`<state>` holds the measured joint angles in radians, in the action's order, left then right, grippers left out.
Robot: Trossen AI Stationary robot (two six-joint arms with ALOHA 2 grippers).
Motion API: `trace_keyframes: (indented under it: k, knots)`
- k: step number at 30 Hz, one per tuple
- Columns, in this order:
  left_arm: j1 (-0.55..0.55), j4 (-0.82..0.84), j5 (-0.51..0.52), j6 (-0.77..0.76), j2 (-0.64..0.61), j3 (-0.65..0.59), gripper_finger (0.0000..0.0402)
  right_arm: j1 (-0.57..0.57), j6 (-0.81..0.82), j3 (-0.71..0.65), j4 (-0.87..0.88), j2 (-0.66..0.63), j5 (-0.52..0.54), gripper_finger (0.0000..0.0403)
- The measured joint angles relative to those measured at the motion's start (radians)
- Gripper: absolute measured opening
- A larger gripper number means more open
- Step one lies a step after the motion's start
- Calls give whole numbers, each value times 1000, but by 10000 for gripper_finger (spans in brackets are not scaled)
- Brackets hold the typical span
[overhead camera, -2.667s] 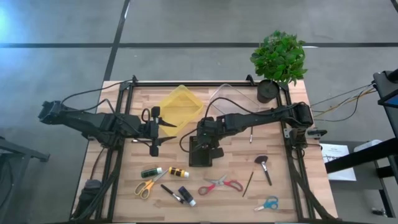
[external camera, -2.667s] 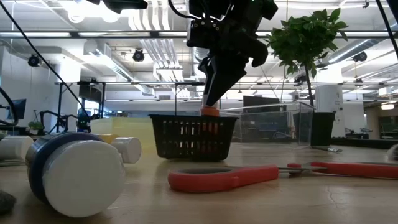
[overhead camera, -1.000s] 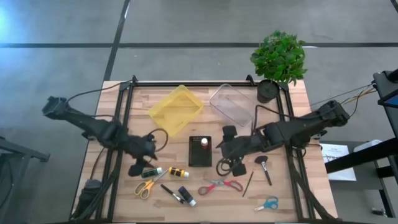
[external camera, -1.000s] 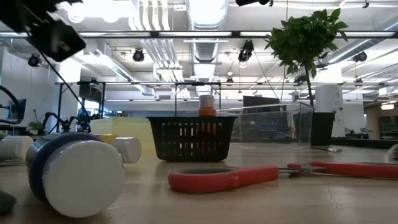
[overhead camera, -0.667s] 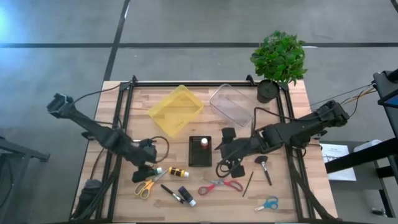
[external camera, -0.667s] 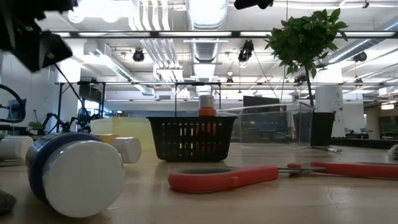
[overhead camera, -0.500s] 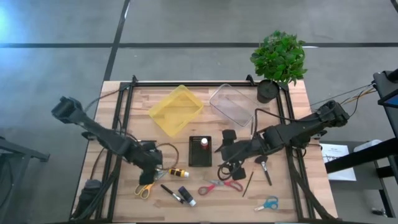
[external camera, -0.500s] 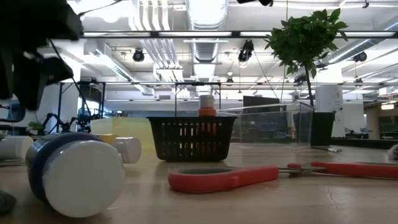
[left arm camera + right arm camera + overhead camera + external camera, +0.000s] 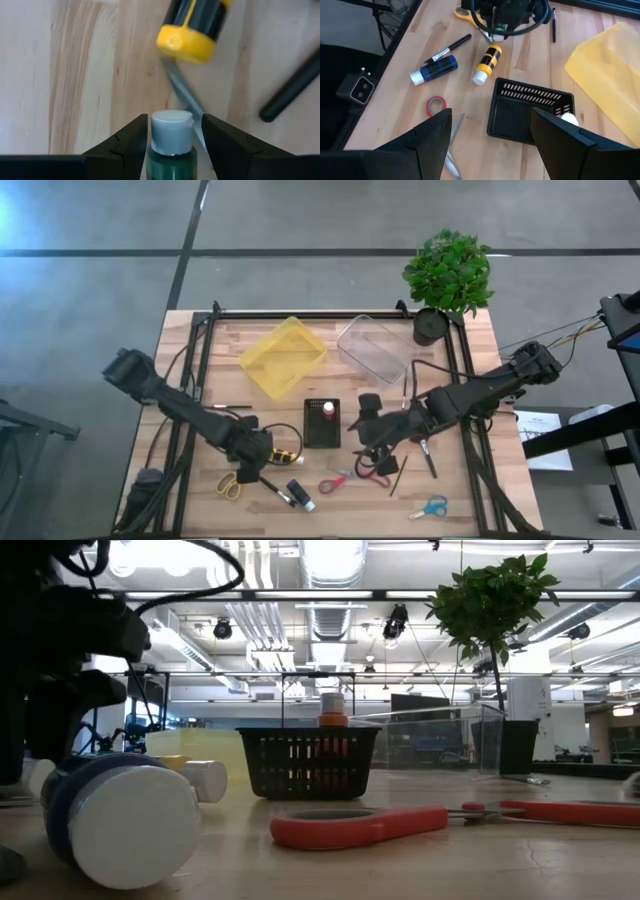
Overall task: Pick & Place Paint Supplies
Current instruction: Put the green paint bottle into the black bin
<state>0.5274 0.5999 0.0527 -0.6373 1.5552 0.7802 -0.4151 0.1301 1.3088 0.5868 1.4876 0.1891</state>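
No text, label, brand, number or sign can be read in any view; the bottles' bands are too small and blurred to make out.

Hidden and cut-off parts around both pincers

In the high view the green bottle (image 9: 169, 145) is covered by the left pincer (image 9: 252, 448); in the left wrist view its body is cut off by the edge, and whether the fingers (image 9: 125, 145) touch it cannot be told. The red scissors (image 9: 347, 477) are partly hidden under the right pincer (image 9: 381, 452). In the low view the blue bottle (image 9: 125, 825) is blurred, and the left arm is only a dark mass cut by the edge.
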Motion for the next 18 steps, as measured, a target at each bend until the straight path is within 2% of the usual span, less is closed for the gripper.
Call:
trace_keyframes:
  k: [8,14,18]
  knots:
    - [0,8,47,-3,7,-1,192,-13,2,-2,0,0,20,263]
    - [-1,26,68,-15,5,-1,119,-20,6,-4,0,0,20,263]
    - [-1,26,64,-17,4,-1,114,-20,9,-4,0,0,20,263]
